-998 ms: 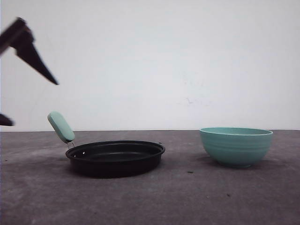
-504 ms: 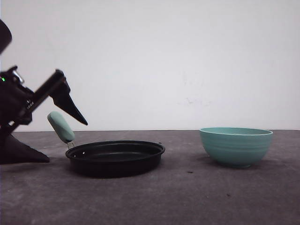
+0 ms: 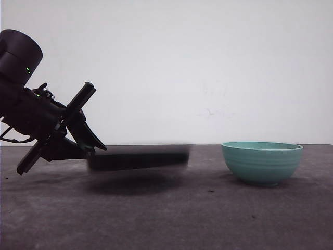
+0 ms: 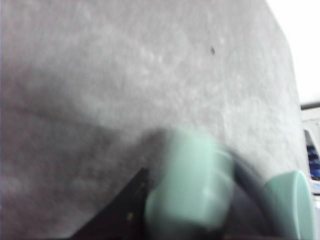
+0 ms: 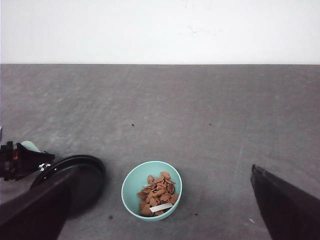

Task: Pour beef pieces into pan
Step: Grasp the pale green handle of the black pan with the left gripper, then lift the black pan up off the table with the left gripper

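Note:
The black pan (image 3: 138,157) hangs blurred just above the table, its shadow beneath it. My left gripper (image 3: 88,148) is shut on the pan's mint-green handle (image 4: 192,187), and one dark finger (image 4: 122,210) lies beside the handle. The beef pieces (image 5: 157,192) lie in a heap in the teal bowl (image 5: 129,185) with a white slip on them. From above, the pan (image 5: 92,175) is just left of that bowl. My right gripper (image 5: 164,169) hovers high over the bowl, open, fingers (image 5: 285,205) far apart and holding nothing.
The teal bowl (image 3: 261,162) stands on the grey table at the right, a short gap from the pan. A white wall runs behind the table. A few dark crumbs (image 3: 210,191) dot the surface.
My left arm came down from the upper left and closed on the pan's handle. The pan has left the table and is now blurred in motion. The bowl has stayed put.

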{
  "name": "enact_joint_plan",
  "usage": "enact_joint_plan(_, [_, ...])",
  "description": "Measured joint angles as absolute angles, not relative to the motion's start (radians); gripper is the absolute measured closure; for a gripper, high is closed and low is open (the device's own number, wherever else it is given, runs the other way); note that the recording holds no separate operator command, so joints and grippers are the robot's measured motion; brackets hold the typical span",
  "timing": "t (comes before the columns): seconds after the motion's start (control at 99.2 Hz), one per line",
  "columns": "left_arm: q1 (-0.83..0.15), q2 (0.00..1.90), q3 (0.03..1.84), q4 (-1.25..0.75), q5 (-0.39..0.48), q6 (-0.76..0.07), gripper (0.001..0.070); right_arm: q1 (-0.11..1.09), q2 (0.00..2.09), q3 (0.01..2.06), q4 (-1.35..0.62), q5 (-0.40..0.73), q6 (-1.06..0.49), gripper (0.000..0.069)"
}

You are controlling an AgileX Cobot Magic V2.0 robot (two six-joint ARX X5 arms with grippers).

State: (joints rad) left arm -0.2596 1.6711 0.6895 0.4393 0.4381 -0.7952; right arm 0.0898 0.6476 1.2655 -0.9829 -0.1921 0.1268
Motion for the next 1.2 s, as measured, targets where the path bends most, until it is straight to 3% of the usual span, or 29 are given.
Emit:
enact_joint_plan(0.222, [-0.26, 1.652, 0.69, 0.408, 0.449, -0.77, 0.0654, 0.089, 0.653, 1.266, -0.982, -0.143, 0.126, 0.0009])
enact_joint_plan(0.393, [-0.274, 1.485, 0.689, 0.373, 0.446, -0.709, 0.0654, 0.089, 0.733, 1.266, -0.982, -0.138, 0.126, 0.0029])
enact_joint_plan(0.575, [-0.305, 1.235, 0.69, 0.237, 0.32, -0.623, 0.0654, 0.089, 0.931, 1.266, -0.974, -0.143, 0.126, 0.0039])
enact_joint_plan(0.676, [-0.326, 1.098, 0.69, 0.133, 0.267, -0.576, 0.0654, 0.089, 1.083, 1.266, -0.94, -0.159, 0.12, 0.0103])
enact_joint_plan(0.847, [-0.352, 0.936, 0.69, -0.039, 0.264, -0.545, 0.0654, 0.089, 1.332, 1.265, -0.907, -0.229, 0.104, 0.0247])
enact_joint_plan(1.2, [-0.369, 0.777, 0.689, -0.191, 0.26, -0.538, 0.0654, 0.089, 1.704, 1.265, -0.858, -0.313, 0.101, 0.0286])
